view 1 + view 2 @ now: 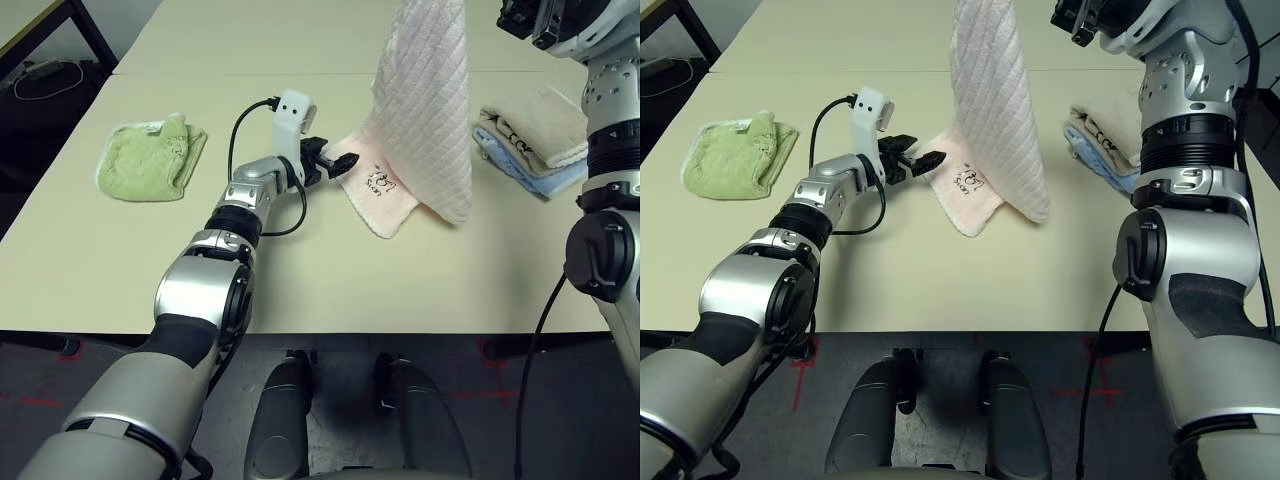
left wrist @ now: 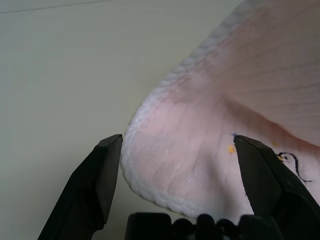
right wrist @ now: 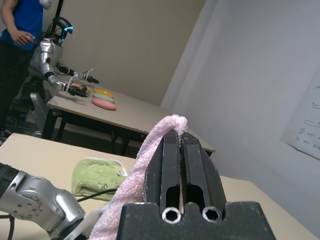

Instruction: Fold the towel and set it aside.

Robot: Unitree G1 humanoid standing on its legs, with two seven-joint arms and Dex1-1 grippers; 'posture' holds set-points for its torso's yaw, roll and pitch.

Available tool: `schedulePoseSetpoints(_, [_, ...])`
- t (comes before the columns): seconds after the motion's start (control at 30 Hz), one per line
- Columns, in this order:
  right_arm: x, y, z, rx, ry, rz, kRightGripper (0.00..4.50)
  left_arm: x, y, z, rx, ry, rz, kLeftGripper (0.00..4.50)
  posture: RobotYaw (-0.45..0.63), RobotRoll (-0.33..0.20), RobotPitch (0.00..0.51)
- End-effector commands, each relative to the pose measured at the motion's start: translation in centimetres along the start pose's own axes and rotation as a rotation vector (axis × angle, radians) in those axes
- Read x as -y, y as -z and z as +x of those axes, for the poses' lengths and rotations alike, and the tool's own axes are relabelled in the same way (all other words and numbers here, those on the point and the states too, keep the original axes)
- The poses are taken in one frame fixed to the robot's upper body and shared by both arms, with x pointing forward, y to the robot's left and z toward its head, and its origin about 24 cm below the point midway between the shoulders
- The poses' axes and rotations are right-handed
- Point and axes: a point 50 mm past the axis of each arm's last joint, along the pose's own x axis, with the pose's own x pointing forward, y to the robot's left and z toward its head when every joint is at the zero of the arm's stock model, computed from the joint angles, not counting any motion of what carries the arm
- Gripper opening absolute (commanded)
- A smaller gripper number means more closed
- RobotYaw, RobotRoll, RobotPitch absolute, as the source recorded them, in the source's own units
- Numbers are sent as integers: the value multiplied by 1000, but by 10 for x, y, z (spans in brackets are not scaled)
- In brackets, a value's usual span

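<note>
- The pale pink terry-cloth towel with white scalloped edging (image 1: 425, 110) hung in a tall drape over the middle of the cream table (image 1: 150, 260), its top corner lifted high and its bottom part trailing flat on the tabletop.
- The right gripper (image 3: 181, 150) held that top corner: its two black fingers stood pressed together with a ridge of pink cloth pinched between them.
- The left gripper (image 1: 334, 163) had its fingers spread wide and held nothing; in the left wrist view the rounded, scalloped lower corner of the towel lay between the two open fingers (image 2: 100, 175), not yet clamped.
- The relation the coming grasp seemed to turn on: the loose corner lay directly ahead of the left gripper, on the table, on the side of the drape nearer that arm, so the left arm was clearly the closer one to it.
- The towel's long axis ran near vertical, from the pinched top down to the table; the flat part on the table fanned toward the left gripper, ending in a point near the small dark embroidered motif (image 1: 380, 181).
- A folded light green towel (image 1: 150, 157) lay well apart on the left; folded beige and blue towels (image 1: 535, 135) sat stacked to the right.
</note>
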Motion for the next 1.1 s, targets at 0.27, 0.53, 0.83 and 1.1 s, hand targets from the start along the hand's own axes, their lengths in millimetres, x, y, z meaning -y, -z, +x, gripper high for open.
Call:
schedulePoseSetpoints(0.27, [-4,-2,-2,-9,-11,8,41,-1,6,0,-56,-30,44,4500,-21,0,256])
schedulePoseSetpoints(0.53, [-7,-2,-4,-19,-6,26,41,8,9,5,-61,22,45,4500,-49,0,281])
schedulePoseSetpoints(0.83, [-10,-1,-5,-26,3,36,0,7,12,4,-77,21,47,2345,-45,0,278])
schedulePoseSetpoints(1.1, [-7,7,-6,-13,36,60,0,-9,5,-9,-69,29,45,19,-3,0,260])
